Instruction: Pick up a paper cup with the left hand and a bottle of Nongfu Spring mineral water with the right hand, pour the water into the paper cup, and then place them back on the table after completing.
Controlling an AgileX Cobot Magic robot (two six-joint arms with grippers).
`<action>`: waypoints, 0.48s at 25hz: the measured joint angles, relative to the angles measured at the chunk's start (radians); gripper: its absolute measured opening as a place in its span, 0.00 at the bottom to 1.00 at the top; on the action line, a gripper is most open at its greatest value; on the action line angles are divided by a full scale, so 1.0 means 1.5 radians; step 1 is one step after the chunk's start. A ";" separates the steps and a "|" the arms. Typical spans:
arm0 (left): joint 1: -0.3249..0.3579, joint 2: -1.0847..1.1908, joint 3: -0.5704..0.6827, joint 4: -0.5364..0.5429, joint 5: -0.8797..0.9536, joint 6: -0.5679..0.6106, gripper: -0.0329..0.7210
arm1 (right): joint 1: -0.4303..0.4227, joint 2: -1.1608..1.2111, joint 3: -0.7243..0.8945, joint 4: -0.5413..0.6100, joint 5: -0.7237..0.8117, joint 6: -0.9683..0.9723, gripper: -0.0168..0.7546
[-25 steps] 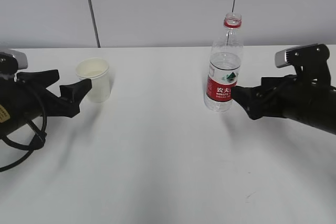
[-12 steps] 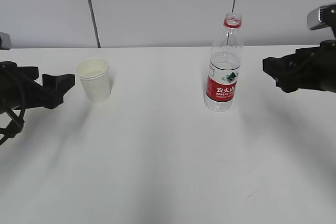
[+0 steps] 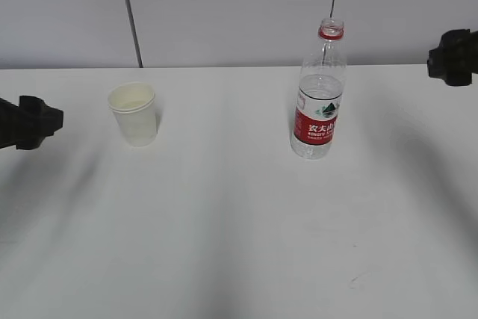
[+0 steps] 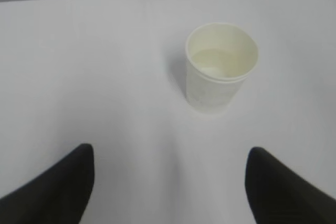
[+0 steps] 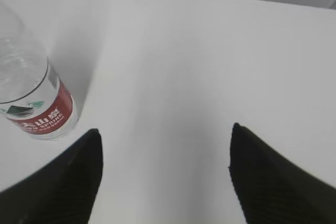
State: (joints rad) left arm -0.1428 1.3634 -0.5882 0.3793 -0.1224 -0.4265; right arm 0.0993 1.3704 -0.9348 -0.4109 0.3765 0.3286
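Note:
A white paper cup (image 3: 134, 113) stands upright on the white table (image 3: 224, 222), left of centre, with a little water in it; it also shows in the left wrist view (image 4: 220, 66). A clear uncapped bottle (image 3: 320, 98) with a red label stands right of centre, partly full of water (image 3: 320, 89); its lower part shows in the right wrist view (image 5: 31, 93). My left gripper (image 3: 45, 121) (image 4: 170, 153) is open and empty, well left of the cup. My right gripper (image 3: 441, 59) (image 5: 165, 135) is open and empty, well right of the bottle.
A grey wall (image 3: 224, 5) with vertical seams rises behind the table's far edge. Only the cup and the bottle stand on the tabletop.
Both grippers have drawn back from their objects: the left one away from the cup toward the left edge, the right one away from the bottle and up toward the right edge. Cup and bottle have not moved.

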 joint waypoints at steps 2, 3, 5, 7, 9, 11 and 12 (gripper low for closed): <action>-0.006 -0.021 -0.022 -0.012 0.086 -0.002 0.73 | 0.000 0.000 -0.030 0.037 0.064 0.000 0.74; -0.009 -0.028 -0.035 -0.019 0.131 -0.002 0.73 | 0.000 0.000 -0.042 0.053 0.095 -0.002 0.74; -0.015 -0.036 -0.063 -0.034 0.220 -0.002 0.71 | 0.000 0.000 -0.070 0.091 0.174 -0.011 0.74; -0.022 -0.038 -0.089 -0.058 0.303 -0.004 0.71 | 0.000 0.000 -0.090 0.122 0.253 -0.022 0.74; -0.024 -0.039 -0.117 -0.084 0.390 -0.004 0.71 | 0.000 0.000 -0.111 0.162 0.347 -0.044 0.74; -0.023 -0.039 -0.147 -0.110 0.490 -0.003 0.69 | 0.000 0.000 -0.128 0.193 0.438 -0.061 0.74; -0.023 -0.039 -0.163 -0.122 0.541 0.003 0.69 | 0.000 0.000 -0.134 0.203 0.471 -0.068 0.74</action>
State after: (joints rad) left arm -0.1781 1.3054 -0.8322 0.1962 0.6891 -0.4216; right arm 0.0993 1.3704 -1.1356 -0.1062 1.0823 0.2268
